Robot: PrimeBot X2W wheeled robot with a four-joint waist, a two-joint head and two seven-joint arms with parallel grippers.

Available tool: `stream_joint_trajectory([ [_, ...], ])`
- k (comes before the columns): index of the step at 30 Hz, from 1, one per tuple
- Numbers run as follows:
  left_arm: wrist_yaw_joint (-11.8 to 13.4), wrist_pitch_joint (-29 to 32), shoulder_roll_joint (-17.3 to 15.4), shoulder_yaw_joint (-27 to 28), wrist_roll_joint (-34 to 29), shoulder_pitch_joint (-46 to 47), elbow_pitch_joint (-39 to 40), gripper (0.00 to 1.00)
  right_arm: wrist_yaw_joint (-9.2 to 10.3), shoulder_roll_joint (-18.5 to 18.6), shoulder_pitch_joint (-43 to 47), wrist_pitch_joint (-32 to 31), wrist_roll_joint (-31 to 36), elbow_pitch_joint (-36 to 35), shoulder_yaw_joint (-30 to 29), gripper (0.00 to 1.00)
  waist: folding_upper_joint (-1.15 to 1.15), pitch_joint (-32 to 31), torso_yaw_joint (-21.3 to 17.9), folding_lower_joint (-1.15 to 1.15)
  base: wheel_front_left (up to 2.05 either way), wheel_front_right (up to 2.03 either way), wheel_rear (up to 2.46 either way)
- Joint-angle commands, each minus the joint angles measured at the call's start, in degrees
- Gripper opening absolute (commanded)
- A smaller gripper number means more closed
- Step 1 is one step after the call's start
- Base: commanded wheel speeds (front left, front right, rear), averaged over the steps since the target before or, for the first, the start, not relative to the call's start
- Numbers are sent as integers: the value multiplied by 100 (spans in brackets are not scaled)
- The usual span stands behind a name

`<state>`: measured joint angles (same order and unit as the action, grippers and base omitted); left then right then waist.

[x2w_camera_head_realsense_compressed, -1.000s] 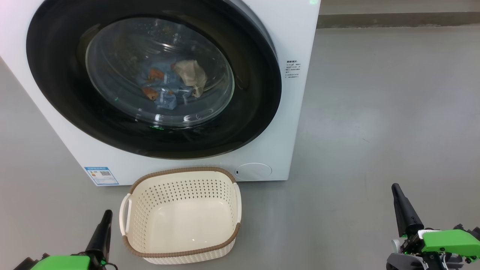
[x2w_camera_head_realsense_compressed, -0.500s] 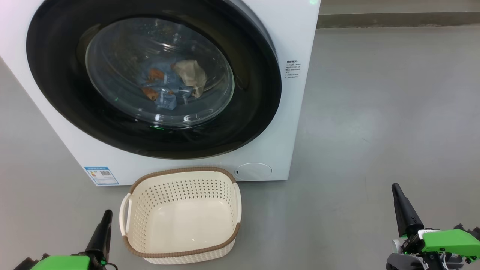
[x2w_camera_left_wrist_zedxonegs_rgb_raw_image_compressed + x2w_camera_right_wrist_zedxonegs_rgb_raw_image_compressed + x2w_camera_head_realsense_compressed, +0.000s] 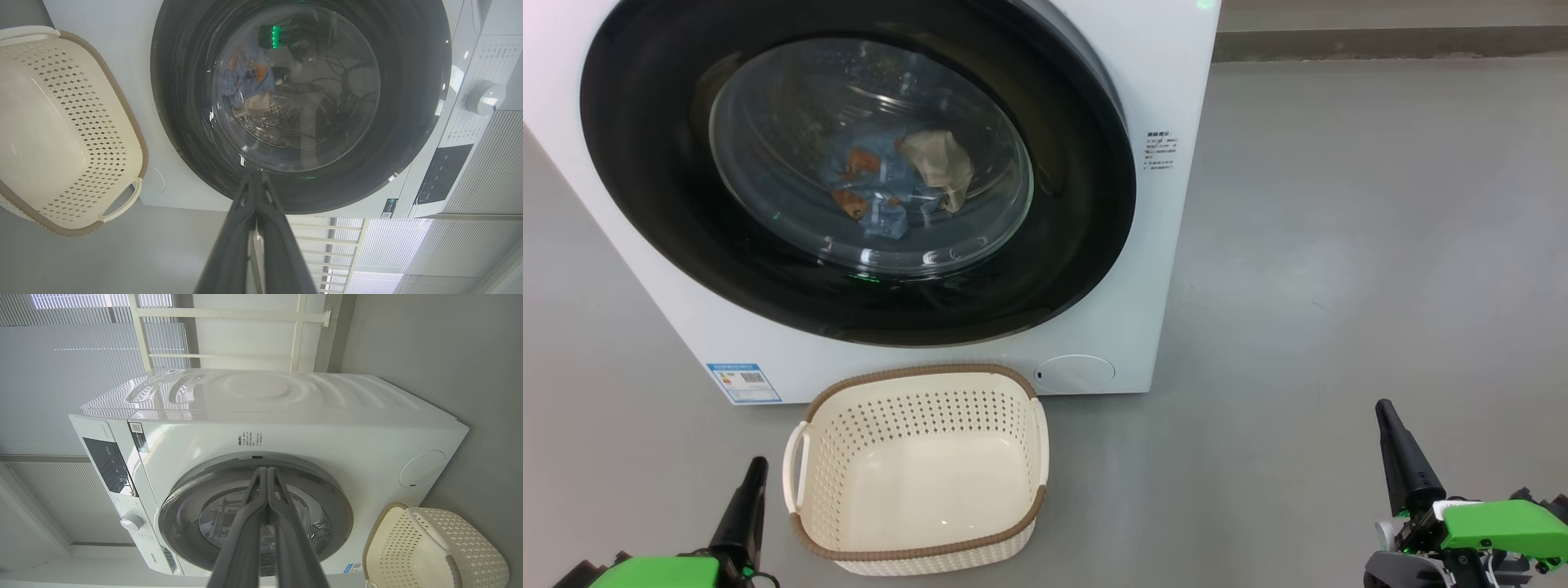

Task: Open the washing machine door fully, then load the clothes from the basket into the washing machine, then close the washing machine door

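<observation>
White and glossy black lie ahead of both my tools, and nothing there has moved over the last second: the head view now matches the two before it. I judge the work finished and myself at rest.

The large round black-rimmed washing machine door [image 3: 866,298], with its bulging clear glass window, lies flush against the boxy white front-loading washing machine [image 3: 1143,269], so I take it as closed. Through the glass, well ahead of my left tool [image 3: 756,469] and up from it, the light-blue clothes [image 3: 882,192] with orange figures lie inside the drum. The small cream-white perforated plastic basket [image 3: 915,412] with the brown woven-look rim sits on the grey floor [image 3: 1339,245] just to the right of my left tool, between that tool and the machine, with nothing in it. My right tool [image 3: 1387,416] is well off to the basket's right, over bare floor.

Both tools are pinched narrow, fingers pressed together, holding nothing; the left wrist view [image 3: 255,176] and the right wrist view [image 3: 267,470] show this plainly.

The count:
- One machine and one door.
- One basket, with two side handles.
- One cream-beige piece [image 3: 943,163] on top of the blue bundle. How many blue garments make up that bundle I cannot tell through the glass.
- One blue label sticker [image 3: 743,382] and one round white cap [image 3: 1076,372], low on the machine's front.
- Two tools.
</observation>
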<state>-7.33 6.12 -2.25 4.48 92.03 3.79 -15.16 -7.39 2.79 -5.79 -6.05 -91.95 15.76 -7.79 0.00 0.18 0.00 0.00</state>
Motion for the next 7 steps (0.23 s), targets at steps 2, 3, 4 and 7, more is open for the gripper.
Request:
stream_joint_trajectory([
  [2, -15, 33, -70, 201, 16, 239, 111, 0, -10, 12, -40, -46, -19, -174, 125, 0, 0, 0, 0, 0, 0, 0, 0],
  [3, -15, 33, -70, 201, 16, 239, 111, 0, -10, 12, -40, -46, -19, -174, 125, 0, 0, 0, 0, 0, 0, 0, 0],
  [4, -15, 34, -70, 201, 16, 239, 111, 0, -10, 12, -40, -46, -19, -174, 125, 0, 0, 0, 0, 0, 0, 0, 0],
  [7, -15, 34, -69, 202, 16, 239, 111, 0, -10, 12, -40, -46, -19, -174, 124, 0, 0, 0, 0, 0, 0, 0, 0],
])
